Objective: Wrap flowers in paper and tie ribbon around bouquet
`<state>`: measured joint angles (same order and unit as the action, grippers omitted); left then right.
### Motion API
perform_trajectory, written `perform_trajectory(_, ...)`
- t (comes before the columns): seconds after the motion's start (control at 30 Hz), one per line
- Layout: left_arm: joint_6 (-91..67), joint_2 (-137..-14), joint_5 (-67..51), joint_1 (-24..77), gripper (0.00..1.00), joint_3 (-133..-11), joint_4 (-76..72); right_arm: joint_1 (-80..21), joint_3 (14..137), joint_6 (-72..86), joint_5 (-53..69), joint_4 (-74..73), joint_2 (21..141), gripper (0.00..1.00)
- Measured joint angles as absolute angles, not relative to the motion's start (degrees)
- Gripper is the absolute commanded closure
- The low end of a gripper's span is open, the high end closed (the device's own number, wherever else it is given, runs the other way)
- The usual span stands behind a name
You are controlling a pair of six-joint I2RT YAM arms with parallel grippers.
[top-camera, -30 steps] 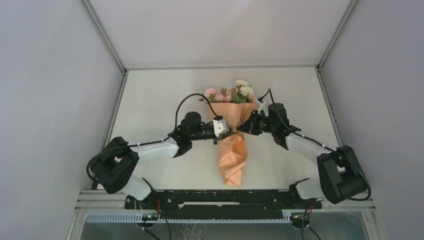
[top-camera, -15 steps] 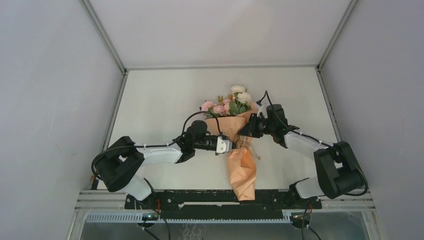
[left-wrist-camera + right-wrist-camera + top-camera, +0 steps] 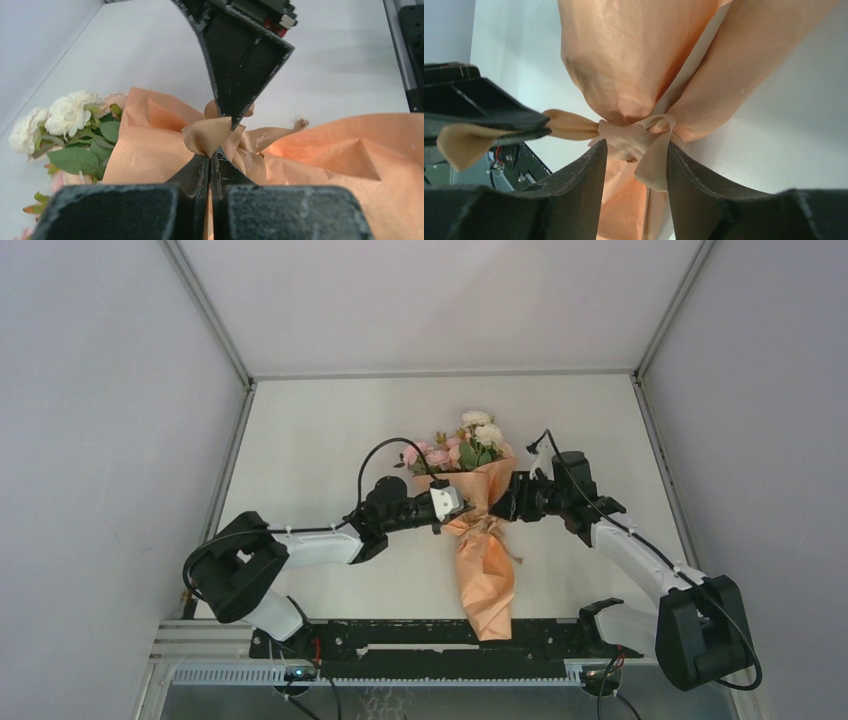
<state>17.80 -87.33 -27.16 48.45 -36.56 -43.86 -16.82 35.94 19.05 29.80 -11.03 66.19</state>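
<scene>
- From the top external camera, the bouquet [image 3: 483, 540] lay on the tabletop [image 3: 320, 440]. Its flowers [image 3: 465, 448] were at the far end, and the narrow tip of its paper [image 3: 488, 580] pointed toward the arm bases.
- The left tool [image 3: 462, 515] met the bouquet's pinched waist from the left. The right tool [image 3: 503, 502] sat just beside the same waist on the right.
- In the left wrist view, the left tool was pressed together, pinching a loop of the ribbon [image 3: 207, 135] just over the bouquet's waist. Cream roses and green leaves showed at the bouquet's left end, and crinkled orange paper spread to the right.
- In the right wrist view, the right tool was spread, its fingers [image 3: 584, 175] standing either side of the ribbon knot at the bouquet's waist. A loose ribbon tail hung in the gap between them, and nothing was clamped.
- To the left of the bouquet in that view, the left tool's black tips gripped a ribbon loop, with its end sticking out past them.
</scene>
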Motion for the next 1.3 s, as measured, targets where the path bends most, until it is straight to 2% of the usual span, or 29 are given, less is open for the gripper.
perform_trajectory(0.13, 15.7, -87.3, -24.8, 47.9, 0.99, -36.5, -44.0, -16.3, 35.9, 18.3, 30.5, -11.4, 65.1, 0.40)
perform_trajectory(0.2, 14.7, -87.3, -23.4, 47.5, 0.93, -36.5, -44.0, -15.7, 35.9, 18.3, 29.5, -11.7, 63.8, 0.40)
perform_trajectory(0.27, 13.3, -87.4, -21.4, 47.2, 0.80, -36.5, -44.0, -14.7, 36.0, 18.3, 27.9, -12.2, 63.3, 0.40)
perform_trajectory(0.3, 13.0, -87.4, -20.6, 47.1, 0.71, -36.5, -44.0, -14.3, 36.0, 18.3, 27.4, -12.5, 63.5, 0.40)
perform_trajectory(0.33, 12.3, -87.4, -19.4, 47.0, 0.58, -36.4, -44.1, -13.8, 36.0, 18.3, 27.0, -12.9, 63.9, 0.40)
perform_trajectory(0.4, 11.0, -87.4, -16.8, 46.8, 0.43, -36.4, -44.0, -13.3, 36.0, 18.5, 26.3, -13.7, 65.2, 0.39)
perform_trajectory(0.67, 8.4, -83.7, -9.7, 46.3, 0.02, -33.3, -39.8, -13.1, 36.0, 19.2, 25.8, -14.4, 66.5, 0.39)
perform_trajectory(0.7, 8.2, -82.3, -9.2, 46.3, 0.01, -32.7, -38.9, -13.1, 36.0, 19.2, 25.8, -14.4, 66.5, 0.39)
perform_trajectory(0.8, 7.8, -77.2, -7.4, 46.3, 0.00, -31.8, -34.8, -13.1, 36.0, 19.4, 25.8, -14.4, 66.5, 0.41)
perform_trajectory(0.83, 7.9, -75.3, -6.7, 46.2, 0.04, -31.8, -33.0, -13.1, 36.0, 19.4, 25.8, -14.4, 66.5, 0.41)
perform_trajectory(0.9, 8.3, -72.2, -6.3, 46.2, 0.23, -31.8, -30.2, -13.1, 36.0, 19.4, 26.0, -14.4, 66.5, 0.43)
perform_trajectory(0.93, 9.1, -70.7, -7.3, 46.2, 0.39, -31.8, -28.4, -13.1, 36.0, 19.4, 26.0, -14.3, 66.5, 0.43)
perform_trajectory(1.0, 10.7, -68.3, -12.3, 45.9, 0.62, -31.2, -26.0, -13.1, 35.9, 19.6, 26.0, -14.1, 66.5, 0.44)
perform_trajectory(1.03, 10.8, -67.7, -14.7, 45.9, 0.66, -30.9, -25.5, -13.1, 35.9, 19.7, 26.1, -13.9, 66.5, 0.44)
perform_trajectory(1.1, 12.0, -68.8, -19.7, 46.3, 0.66, -30.8, -24.7, -13.1, 35.9, 19.9, 26.5, -13.1, 66.6, 0.44)
perform_trajectory(1.3, 13.2, -77.6, -24.2, 48.7, 0.59, -30.9, -24.4, -13.1, 35.8, 19.8, 27.1, -12.6, 66.9, 0.44)
